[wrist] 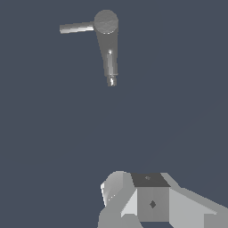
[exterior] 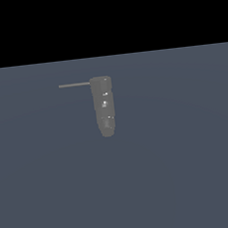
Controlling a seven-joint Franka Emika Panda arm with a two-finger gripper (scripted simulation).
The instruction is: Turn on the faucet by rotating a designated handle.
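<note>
In the wrist view my gripper [wrist: 151,200] shows only as blocky, faceted grey metal with one rounded pale lobe beside flat panels; its fingertips are out of sight, so I cannot tell how far my jaws are parted, and nothing is visibly held. Well apart from it, across smooth slate-blue floor [wrist: 53,133], is the faucet [wrist: 108,44]: a dull grey, rounded column with a flat circular cap, tapering to a small pale nozzle. The handle [wrist: 76,28] is a thin straight rod jutting sideways from its top, toward the exterior view's left, with a light sheen.
</note>
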